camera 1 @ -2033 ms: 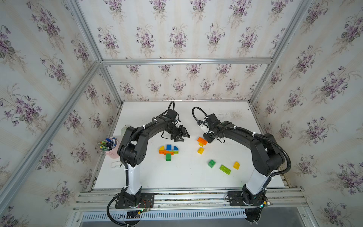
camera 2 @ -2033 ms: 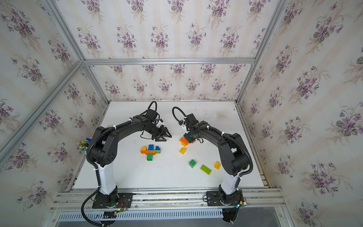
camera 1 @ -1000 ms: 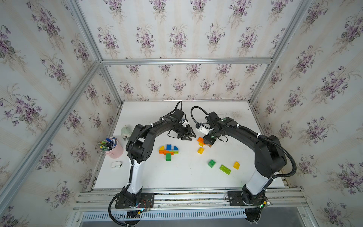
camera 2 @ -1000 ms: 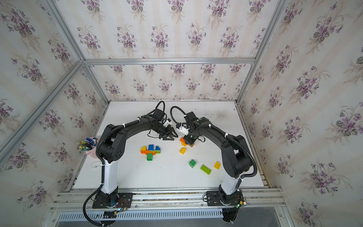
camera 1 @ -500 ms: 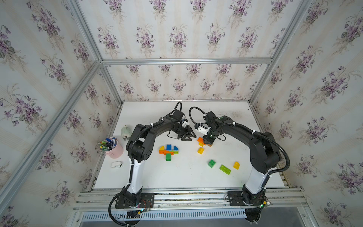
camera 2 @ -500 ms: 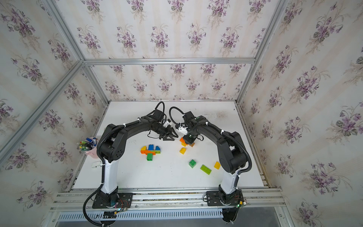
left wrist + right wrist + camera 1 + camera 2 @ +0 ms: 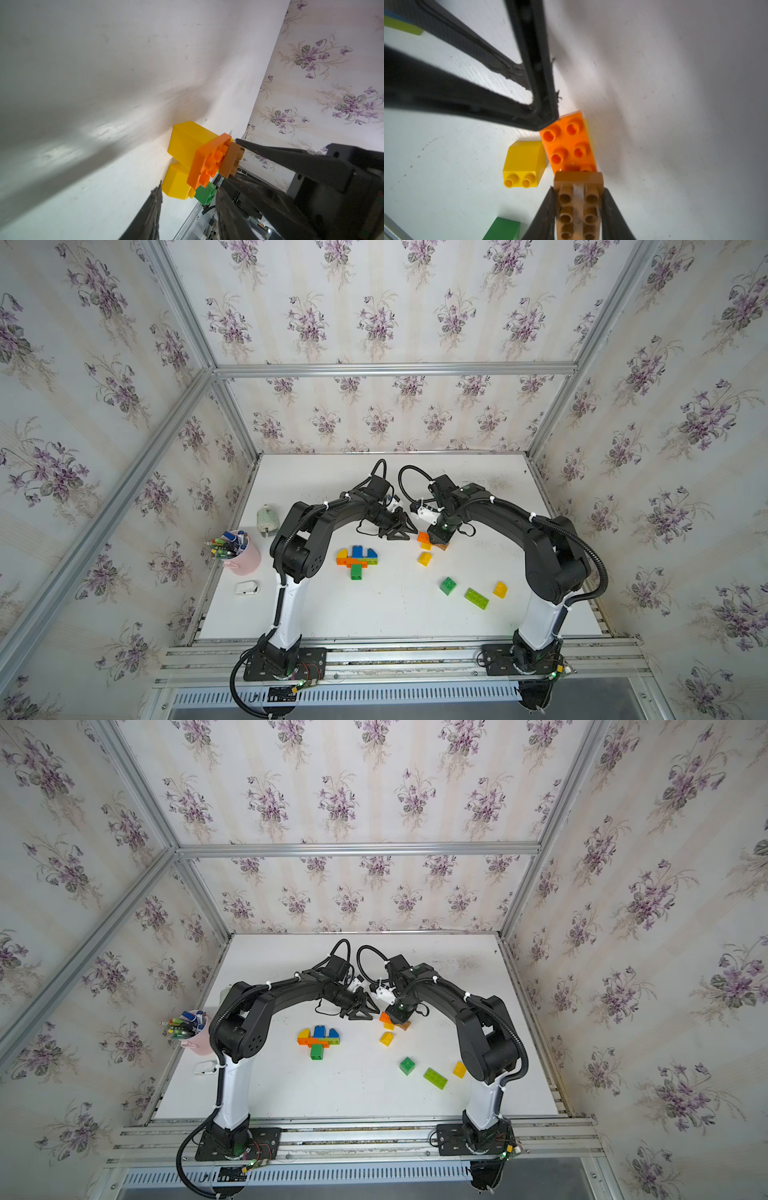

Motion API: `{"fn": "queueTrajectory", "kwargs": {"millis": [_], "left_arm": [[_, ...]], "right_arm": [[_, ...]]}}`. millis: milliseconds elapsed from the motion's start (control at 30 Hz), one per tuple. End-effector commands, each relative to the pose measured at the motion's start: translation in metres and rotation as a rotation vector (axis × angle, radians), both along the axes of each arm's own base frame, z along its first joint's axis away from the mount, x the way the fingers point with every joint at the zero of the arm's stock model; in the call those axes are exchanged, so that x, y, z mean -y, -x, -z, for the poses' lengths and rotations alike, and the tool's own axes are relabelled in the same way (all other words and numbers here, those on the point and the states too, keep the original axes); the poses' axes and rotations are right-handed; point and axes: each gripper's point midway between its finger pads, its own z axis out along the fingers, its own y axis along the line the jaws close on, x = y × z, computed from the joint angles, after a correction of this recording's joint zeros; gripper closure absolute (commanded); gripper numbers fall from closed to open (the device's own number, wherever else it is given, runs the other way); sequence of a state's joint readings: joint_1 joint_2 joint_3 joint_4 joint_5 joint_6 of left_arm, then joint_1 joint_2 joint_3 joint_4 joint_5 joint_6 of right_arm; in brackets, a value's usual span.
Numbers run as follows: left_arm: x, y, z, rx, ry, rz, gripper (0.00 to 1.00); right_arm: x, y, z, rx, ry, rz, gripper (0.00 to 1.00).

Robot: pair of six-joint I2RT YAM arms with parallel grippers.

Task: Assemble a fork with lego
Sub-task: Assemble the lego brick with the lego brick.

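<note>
A: Which step is in hand?

B: Joining a sub-piece, I judge. The right gripper (image 7: 578, 209) has its fingers clamped on the sides of a brown brick (image 7: 578, 199), which sits on the end of an orange brick (image 7: 569, 143). That orange brick rides on a yellow brick (image 7: 187, 143), visible under it in the left wrist view.

A: And the left gripper (image 7: 400, 529)?

B: Its fingers stand partly apart with nothing between them. One fingertip (image 7: 544, 118) looks to be touching the far corner of the orange brick, seemingly bracing it.

A: Where on the table (image 7: 374, 614) is all this?

B: Toward the middle of the far half, between the two arms. The part-built fork (image 7: 357, 559), of orange, blue, yellow, lime and dark green bricks, lies apart from them, nearer the left arm's base. A second yellow brick (image 7: 424, 558) lies just beside the stack; a dark green brick (image 7: 448, 585), a lime brick (image 7: 476, 598) and a small yellow brick (image 7: 500, 589) lie toward the near right corner.

A: What does the next move call for?

B: Probably pressing the brown brick straight down while the left finger steadies the orange one. Whether its studs are already seated, I cannot tell.
</note>
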State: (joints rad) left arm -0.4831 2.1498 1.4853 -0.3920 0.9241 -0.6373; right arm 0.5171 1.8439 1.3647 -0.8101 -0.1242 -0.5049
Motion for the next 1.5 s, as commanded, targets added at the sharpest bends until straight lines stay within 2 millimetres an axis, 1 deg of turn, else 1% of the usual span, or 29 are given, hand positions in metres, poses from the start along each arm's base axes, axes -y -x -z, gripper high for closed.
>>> {"fn": "queueTrajectory", "kwargs": {"millis": [0, 167, 300, 467, 700, 867, 1000, 1333, 1467], "left_arm": [[0.008, -0.003, -0.002, 0.008, 0.039, 0.005, 0.56], [0.013, -0.003, 0.000, 0.005, 0.062, 0.002, 0.56], [0.016, -0.004, 0.000, 0.008, 0.067, 0.006, 0.58], [0.018, -0.003, 0.001, 0.003, 0.079, 0.014, 0.61], [0.021, -0.002, 0.002, 0.007, 0.089, 0.026, 0.58], [0.023, -0.003, 0.005, 0.003, 0.088, 0.028, 0.58], [0.023, 0.000, 0.010, -0.011, 0.080, 0.030, 0.61], [0.018, 0.003, 0.022, -0.027, 0.041, 0.030, 0.63], [0.019, 0.004, 0.025, -0.033, 0.051, 0.029, 0.64]], "right_arm": [[-0.002, 0.004, -0.001, -0.013, -0.008, -0.025, 0.75], [-0.003, 0.007, -0.004, -0.001, -0.018, -0.052, 0.75], [0.002, 0.009, -0.005, 0.029, -0.005, -0.099, 0.74], [0.000, 0.006, -0.007, 0.060, -0.013, -0.144, 0.74], [-0.008, -0.002, -0.009, 0.056, -0.028, -0.153, 0.76], [-0.010, 0.002, -0.005, 0.026, -0.040, -0.165, 0.76], [-0.008, 0.007, -0.001, 0.013, -0.039, -0.173, 0.75], [-0.001, 0.013, 0.004, 0.012, -0.012, -0.187, 0.74], [0.005, 0.011, 0.007, 0.013, 0.015, -0.178, 0.74]]}}
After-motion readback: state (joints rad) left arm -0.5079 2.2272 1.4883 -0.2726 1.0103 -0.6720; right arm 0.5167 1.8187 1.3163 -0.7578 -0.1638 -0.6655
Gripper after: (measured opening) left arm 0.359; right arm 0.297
